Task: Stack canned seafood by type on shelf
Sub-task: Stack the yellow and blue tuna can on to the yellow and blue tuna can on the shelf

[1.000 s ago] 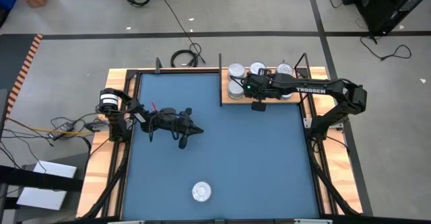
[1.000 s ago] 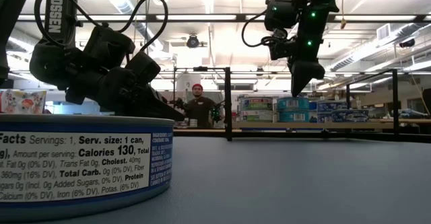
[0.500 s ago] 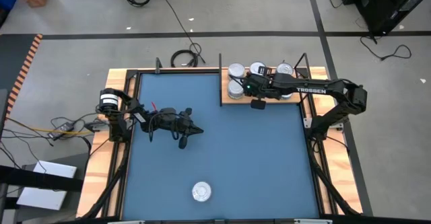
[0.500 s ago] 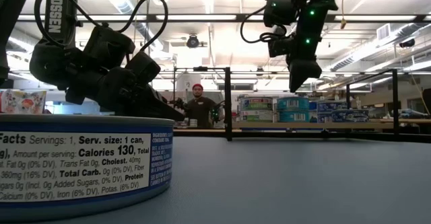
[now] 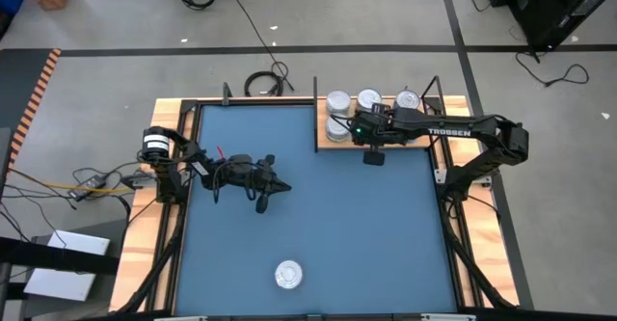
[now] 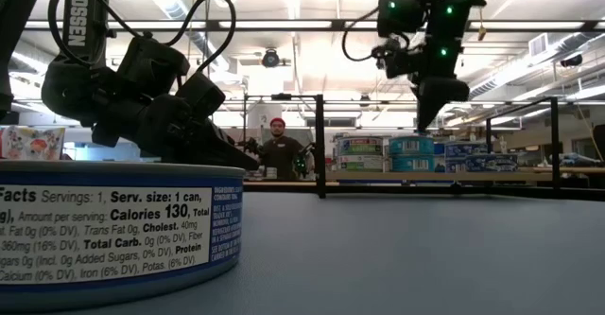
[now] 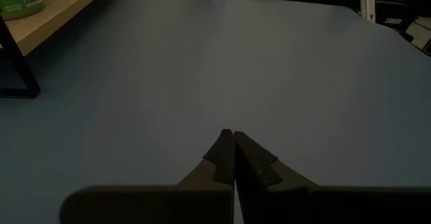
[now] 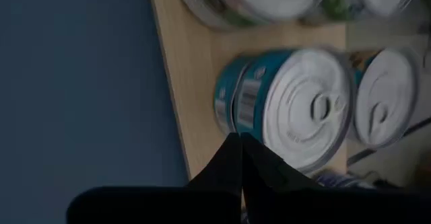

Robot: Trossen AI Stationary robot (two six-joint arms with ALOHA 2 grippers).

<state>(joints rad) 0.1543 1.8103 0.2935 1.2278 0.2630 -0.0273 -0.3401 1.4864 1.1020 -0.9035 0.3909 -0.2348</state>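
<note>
Several canned seafood tins stand on the wooden shelf at the mat's far right. In the low view they form green, teal and blue two-high stacks. One more tin rests on its base on the mat by the near edge. My right gripper hangs shut above the shelf's near edge, beside the teal stack, pointing steeply down and clear of the tins. My left gripper is shut and low over the mat's left half.
A black upright frame borders the shelf's left side, with another post at its right. The blue mat lies bare between the arms and the near tin. A person stands in the room beyond the far edge.
My right gripper has shifted a little toward the table's right edge above the shelf, staying about level with the tops of the tins.
</note>
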